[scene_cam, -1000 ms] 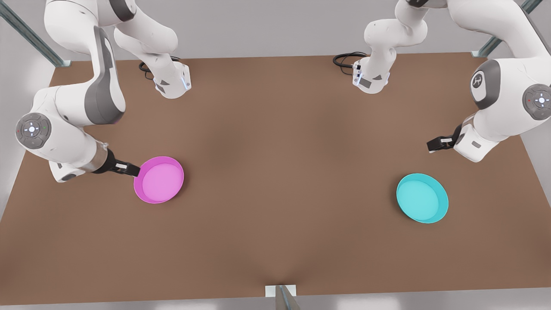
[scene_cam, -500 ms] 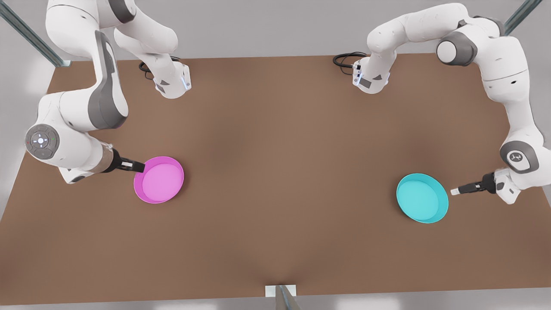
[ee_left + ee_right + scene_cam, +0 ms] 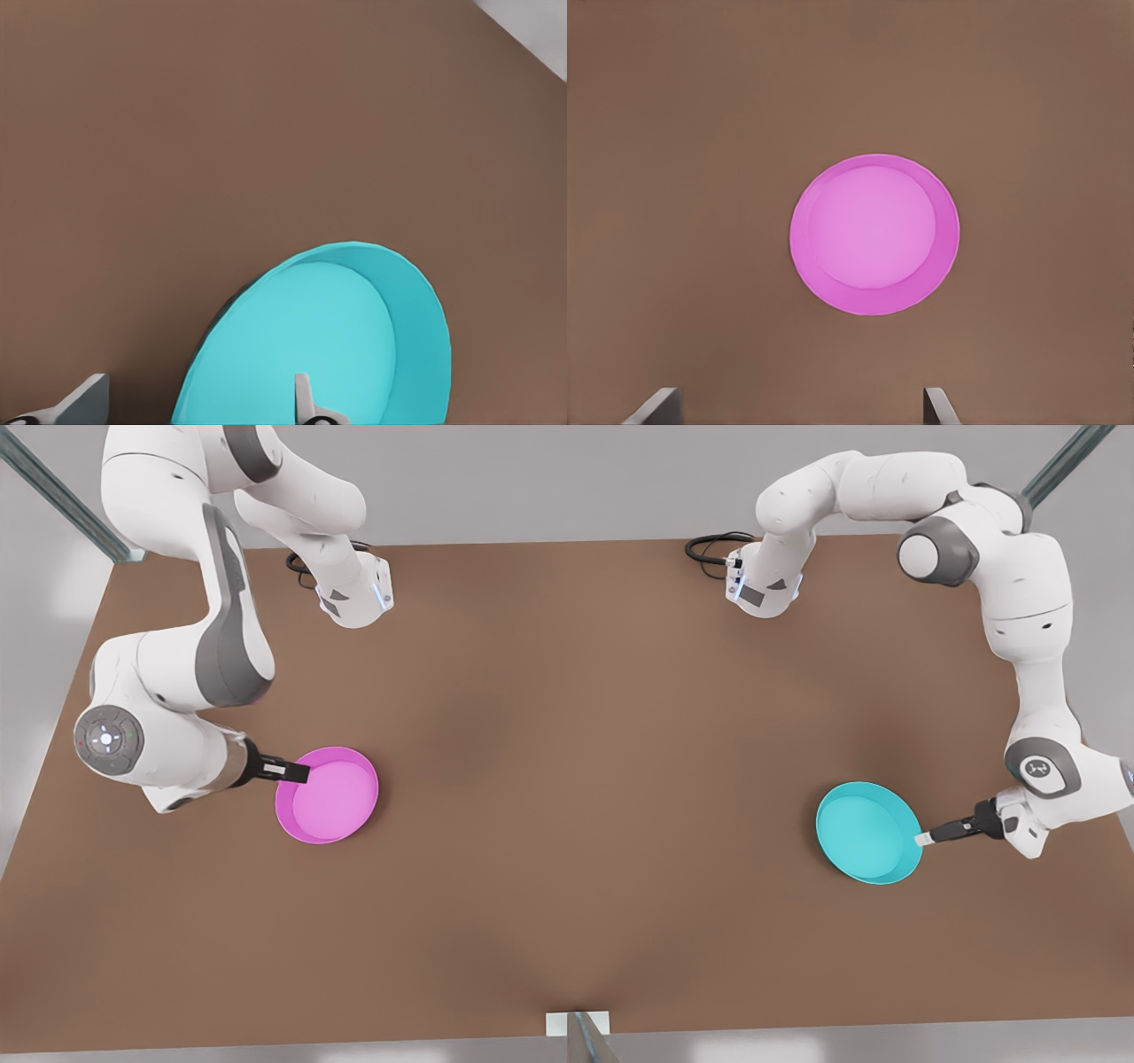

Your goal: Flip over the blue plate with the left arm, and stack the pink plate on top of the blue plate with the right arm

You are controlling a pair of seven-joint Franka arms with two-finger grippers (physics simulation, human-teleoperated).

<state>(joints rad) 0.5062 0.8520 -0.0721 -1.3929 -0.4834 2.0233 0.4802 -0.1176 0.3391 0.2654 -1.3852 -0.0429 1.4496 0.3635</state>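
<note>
Here the blue plate (image 3: 868, 833) lies rim-up on the bench (image 3: 567, 797) at the front view's right. The left pincer (image 3: 923, 838), fingers spread, straddles its rim without gripping; a shallow bite risks slippage mid-flip. The right pincer (image 3: 297, 771), spread and empty, waits at the pink plate (image 3: 326, 794).

No readable text, labels, brands or numbers anywhere.

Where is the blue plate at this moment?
The blue plate lies on the brown table, on the front view's right. The left gripper is at its rim, and the pink plate lies far off on the front view's left.
</note>
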